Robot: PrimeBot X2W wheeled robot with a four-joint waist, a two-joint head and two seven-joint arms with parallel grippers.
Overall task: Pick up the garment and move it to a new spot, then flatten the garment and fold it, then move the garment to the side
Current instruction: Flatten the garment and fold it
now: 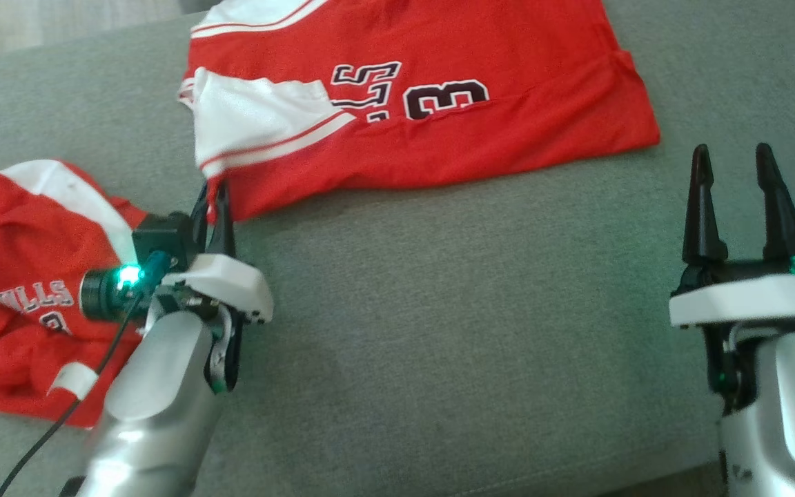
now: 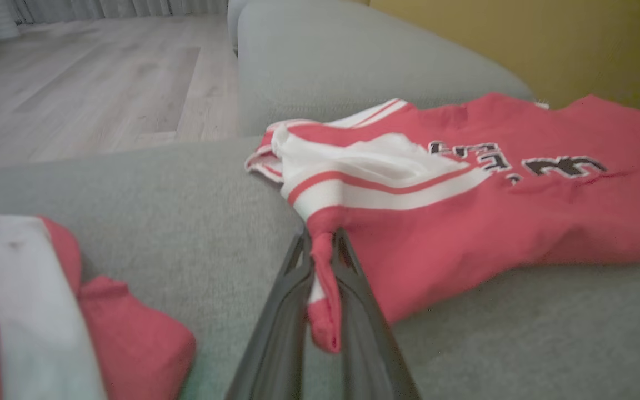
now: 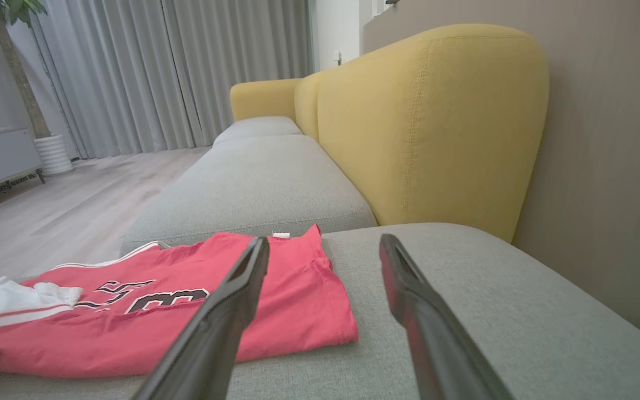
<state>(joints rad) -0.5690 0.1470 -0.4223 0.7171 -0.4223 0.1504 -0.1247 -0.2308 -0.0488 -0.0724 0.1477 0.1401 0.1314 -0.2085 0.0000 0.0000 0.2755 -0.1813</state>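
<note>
The garment [image 1: 439,117], a red jersey with white trim and black lettering, lies spread across the far part of the grey sofa seat [image 1: 439,310]. My left gripper [image 1: 214,200] is shut on its near left corner, just below the white striped sleeve. In the left wrist view a fold of red cloth [image 2: 324,300] is pinched between the two dark fingers of the left gripper [image 2: 323,244]. My right gripper [image 1: 729,155] stands open over bare seat, to the right of the garment's hem and apart from it. The right wrist view shows the garment [image 3: 275,311] beyond the right gripper [image 3: 323,244].
A second red and white jersey [image 1: 18,290] lies crumpled at the seat's left, beside my left forearm. A yellow backrest [image 3: 425,122] rises behind the seat. Wooden floor [image 2: 75,83] lies past the sofa's far end.
</note>
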